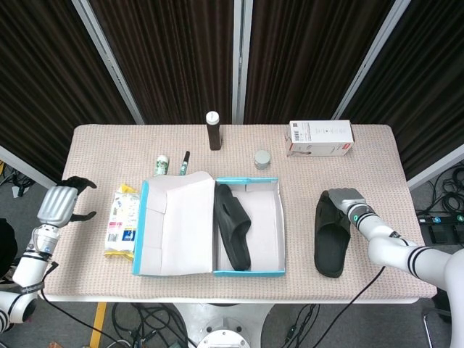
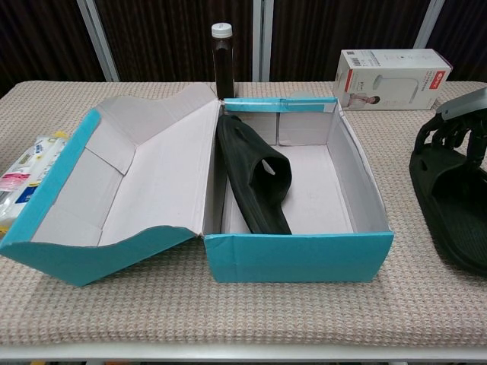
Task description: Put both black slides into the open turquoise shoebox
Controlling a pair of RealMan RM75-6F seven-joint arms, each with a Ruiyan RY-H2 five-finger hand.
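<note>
Halfway: one slide [image 1: 233, 226] lies in the shoebox [image 1: 247, 272]; right hand [image 1: 345, 203] curls over the other slide [image 1: 331, 235], grip uncertain; left hand [image 1: 59, 204] idle, half-curled, empty.

The head view looks steeply down from above the near edge of the beige woven table [image 1: 94, 145], taking in the whole top, the dark curtains behind and both arms. The chest view sits low and close at the near edge, looking down at a slant across. The 2 views share the open turquoise cardboard shoebox [image 1: 246, 272] [image 2: 297, 258], left of the right hand [image 1: 346, 203] [image 2: 461, 125], and the dark brown bottle with white cap [image 1: 213, 130] [image 2: 222, 57] beyond it.
</note>
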